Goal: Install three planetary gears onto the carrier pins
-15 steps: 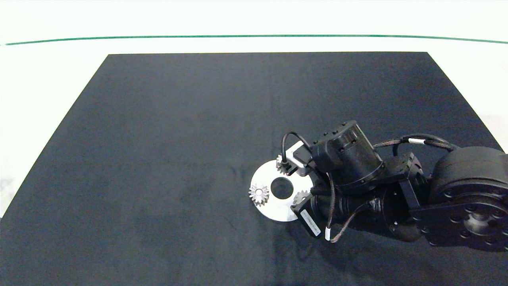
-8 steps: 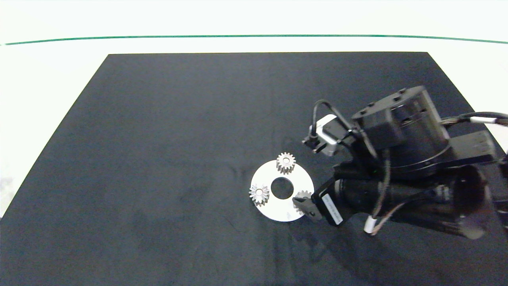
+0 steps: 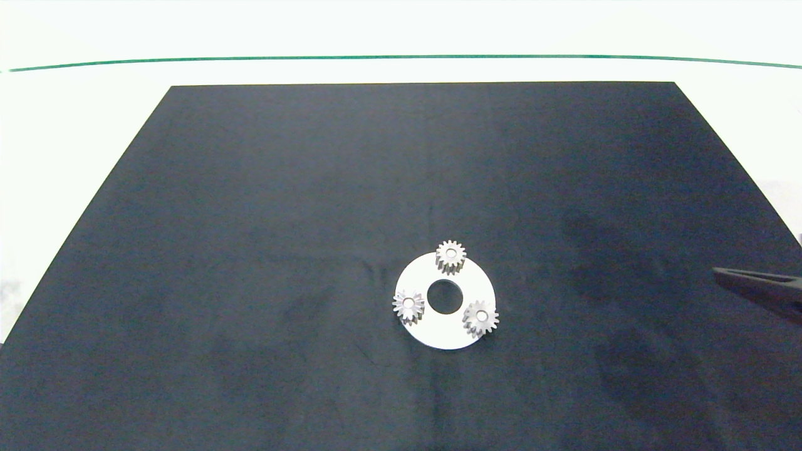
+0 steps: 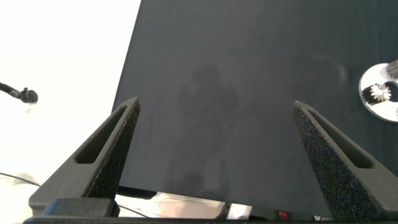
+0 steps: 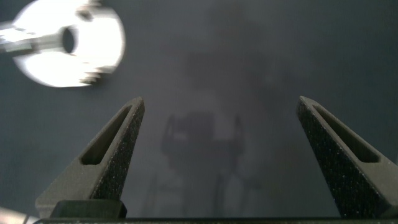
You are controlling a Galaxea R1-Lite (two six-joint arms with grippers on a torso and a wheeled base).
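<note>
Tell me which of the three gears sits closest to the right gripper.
The planetary gear on the white disc's right side; the other two sit at its far edge and left side, farther from the right gripper.

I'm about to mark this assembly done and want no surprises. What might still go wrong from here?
1. All three gears sit on the disc, but how deep each sits on its pin cannot be told; one could be only partly down.
2. The disc lies loose on the dark mat, so a knock would probably shift it.
3. The right gripper is open and off at the mat's right edge, the left gripper open over the mat's left edge; a sweep back across could clip a gear.
</note>
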